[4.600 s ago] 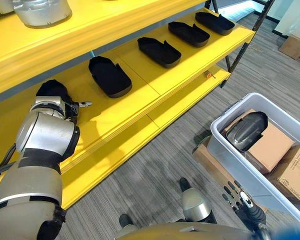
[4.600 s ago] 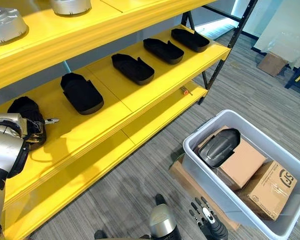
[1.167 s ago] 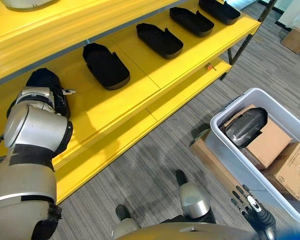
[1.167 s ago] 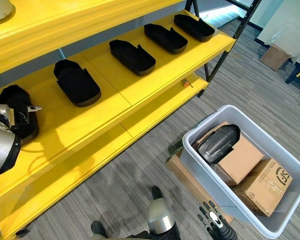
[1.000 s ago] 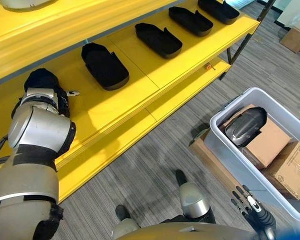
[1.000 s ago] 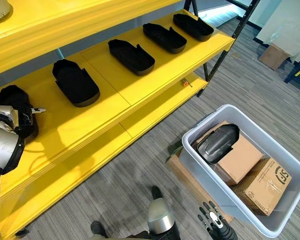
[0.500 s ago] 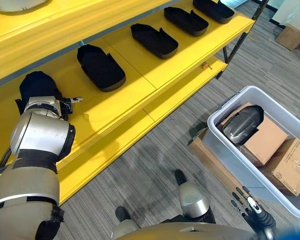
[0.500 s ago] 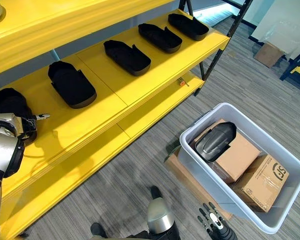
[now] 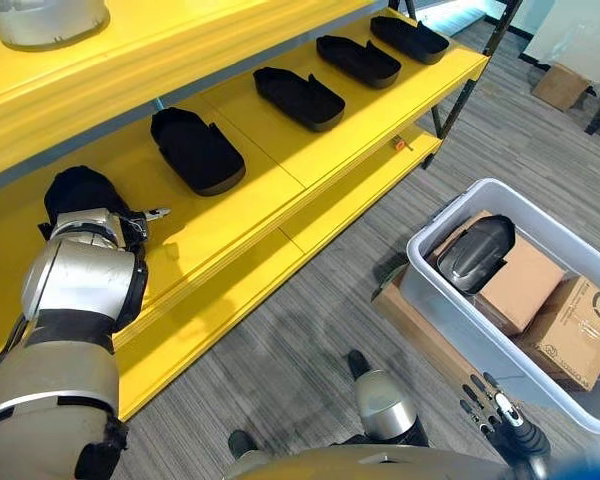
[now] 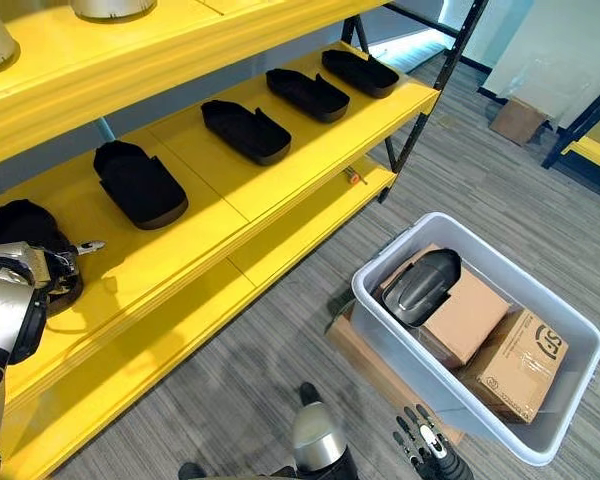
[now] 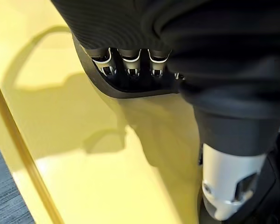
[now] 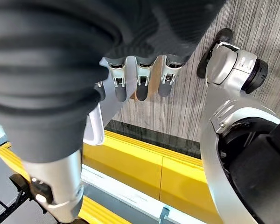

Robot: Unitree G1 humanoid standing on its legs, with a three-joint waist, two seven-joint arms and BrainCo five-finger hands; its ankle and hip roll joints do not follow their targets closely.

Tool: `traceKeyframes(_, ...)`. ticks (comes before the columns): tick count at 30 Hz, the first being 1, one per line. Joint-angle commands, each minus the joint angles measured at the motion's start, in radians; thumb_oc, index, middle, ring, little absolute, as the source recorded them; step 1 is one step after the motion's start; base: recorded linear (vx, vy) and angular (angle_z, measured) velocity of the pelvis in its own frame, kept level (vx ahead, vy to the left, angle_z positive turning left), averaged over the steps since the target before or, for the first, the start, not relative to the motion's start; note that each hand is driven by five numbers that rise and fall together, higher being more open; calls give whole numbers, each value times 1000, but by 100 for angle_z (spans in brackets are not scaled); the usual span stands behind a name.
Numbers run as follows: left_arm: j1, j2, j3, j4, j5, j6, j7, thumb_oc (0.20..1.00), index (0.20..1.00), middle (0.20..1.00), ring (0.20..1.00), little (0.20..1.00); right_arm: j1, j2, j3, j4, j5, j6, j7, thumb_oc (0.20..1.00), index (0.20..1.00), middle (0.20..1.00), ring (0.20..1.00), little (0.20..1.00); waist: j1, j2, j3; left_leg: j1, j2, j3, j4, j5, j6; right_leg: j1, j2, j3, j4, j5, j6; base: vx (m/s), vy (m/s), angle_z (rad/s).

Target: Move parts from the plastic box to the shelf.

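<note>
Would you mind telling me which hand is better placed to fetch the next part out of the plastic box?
The right hand, I'd judge. It hangs open near the plastic box, where a dark part lies on cardboard boxes. The left hand is at the black part on the shelf.

Left hand (image 11: 130,65): silver fingers (image 11: 129,63) in a row beneath the dark ribbed cover, tips reaching into the black part (image 11: 130,88), thumb apart from them. Black part: dark shell with curved rim, lying on the yellow shelf (image 11: 74,154). Shelf: glossy board, raised lip along one edge.
</note>
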Motion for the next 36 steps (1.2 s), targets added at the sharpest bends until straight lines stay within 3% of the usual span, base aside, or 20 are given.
traceKeyframes(1,14,161,118,-21,-21,-12,-11,1000,1000,1000,1000,1000,-9,15,-11,-24,38,-13,20,1000,1000,1000,1000,1000,-10,-77,51,232,67,-59,13,-55,44,-111,-131,-46,32,124,-36,0,0,0)
traceKeyframes(15,-21,159,156,-21,-88,-37,-23,1000,1000,1000,1000,1000,-14,6,-2,-49,63,3,17,1000,1000,1000,1000,1000,-16,-61,38,234,64,-55,13,-55,43,-103,-131,-43,34,122,-34,-1,-4,-1)
traceKeyframes(24,-80,155,11,-21,5,-52,-39,1000,1000,1000,1000,1000,-32,6,24,-62,68,-1,7,1000,1000,1000,1000,1000,-12,-19,-7,224,58,-60,13,-59,44,-74,-136,-61,25,117,-34,0,0,0)
traceKeyframes(28,-108,151,-34,-21,25,-56,-45,1000,1000,1000,1000,1000,-44,20,34,-59,66,-4,6,1000,1000,1000,1000,1000,-1,-15,-20,210,56,-70,13,-55,45,-67,-136,-72,18,120,-38,-15,13,11)
traceKeyframes(29,-150,154,-103,-21,57,-84,-30,1000,1000,1000,1000,1000,-52,24,35,-52,55,-15,1,1000,1000,1000,1000,1000,8,5,-38,209,51,-76,13,-58,46,-55,-136,-80,14,113,-41,-43,31,21)
traceKeyframes(32,-245,105,-236,-21,134,-152,2,1000,1000,1000,1000,1000,-75,61,38,-32,30,-42,-14,1000,1000,1000,1000,1000,38,13,-47,190,49,-96,13,-53,50,-47,-137,-101,4,120,-53,-47,33,30)
traceKeyframes(35,-289,-73,-338,-21,227,-242,10,1000,1000,1000,1000,1000,-123,152,26,-12,-4,-78,-41,1000,1000,1000,1000,1000,109,22,-34,156,45,-136,13,-52,61,-29,-140,-128,-4,123,-67,-77,35,33)
traceKeyframes(36,-268,-122,-373,-100,268,-260,24,1000,1000,1000,1000,1000,-139,178,22,-9,-11,-92,-45,1000,1000,1000,1000,1000,134,28,-30,140,42,-149,13,-47,68,-24,-138,-136,-8,129,-74,-114,21,49)
